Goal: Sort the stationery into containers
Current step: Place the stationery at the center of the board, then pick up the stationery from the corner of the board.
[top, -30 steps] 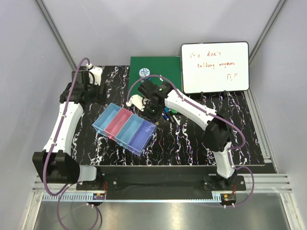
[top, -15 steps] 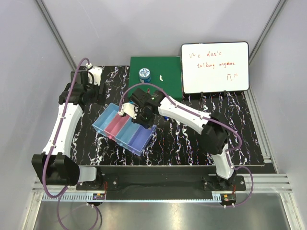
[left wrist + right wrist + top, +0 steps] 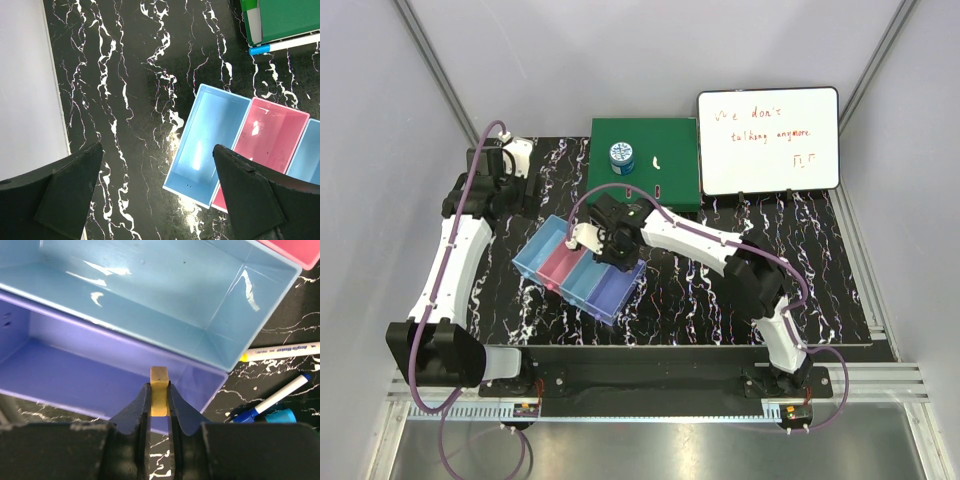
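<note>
We find the right gripper (image 3: 159, 392) clamped on a small pale-yellow rectangular block (image 3: 159, 384) (an eraser, we would guess, though the pictures do not settle it). The block is pinched across its narrow faces, with its top standing up between the two dark fingers. It hangs over the inside of the purple-blue plastic bin (image 3: 75, 372), the end bin of the joined row, with a light blue plastic bin (image 3: 150, 295) next to it. We judge the arm has been brought here so that parting the fingers would let the block fall into the purple-blue bin; both bins look bare inside.

The left gripper (image 3: 157, 165) stands with its fingers wide apart and nothing between them. It hovers over the black marble-patterned table (image 3: 125, 75) beside the other end of the row, where another light blue bin and the pink plastic bin (image 3: 270, 132) lie, out of the right arm's way.

More stationery waits unsorted. A white marker with a yellow cap (image 3: 280, 351) and a white pen with a blue cap (image 3: 274, 400) lie on the table just beyond the bins. The round blue-and-white tin (image 3: 622, 156) sits on the large green binder (image 3: 670, 135).
</note>
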Tool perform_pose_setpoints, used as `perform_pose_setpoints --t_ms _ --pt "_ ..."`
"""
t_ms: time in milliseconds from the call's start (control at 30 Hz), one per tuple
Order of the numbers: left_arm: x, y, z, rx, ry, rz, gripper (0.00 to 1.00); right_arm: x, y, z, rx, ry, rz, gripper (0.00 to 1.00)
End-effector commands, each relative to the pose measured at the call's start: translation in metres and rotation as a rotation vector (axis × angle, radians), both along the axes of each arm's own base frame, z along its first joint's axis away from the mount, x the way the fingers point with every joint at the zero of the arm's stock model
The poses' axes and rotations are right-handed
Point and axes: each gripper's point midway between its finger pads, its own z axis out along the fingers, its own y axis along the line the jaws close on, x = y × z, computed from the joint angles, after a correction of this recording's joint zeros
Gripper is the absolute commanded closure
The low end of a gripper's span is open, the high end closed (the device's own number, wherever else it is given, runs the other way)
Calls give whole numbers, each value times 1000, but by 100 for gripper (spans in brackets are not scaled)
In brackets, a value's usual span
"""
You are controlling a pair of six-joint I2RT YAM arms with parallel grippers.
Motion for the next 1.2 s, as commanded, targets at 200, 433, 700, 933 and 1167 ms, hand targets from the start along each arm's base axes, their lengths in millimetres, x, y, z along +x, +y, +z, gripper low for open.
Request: perform_pose_setpoints --t_ms 200,433,700,933,1167 --pt "5 1 20 5 -88 -13 1 16 10 -1 31 -73 5 75" --pt "6 2 18 1 -84 -7 1 16 8 1 30 -80 4 64" --pt "5 3 18 9 -84 -12 1 25 4 28 47 -155 -1 64" --pt "-1 -5 -13 -21 -23 -47 1 62 -21 117 150 -349 -131 65" --pt "7 -13 -31 -64 6 -60 1 142 -39 173 274 -556 -393 25"
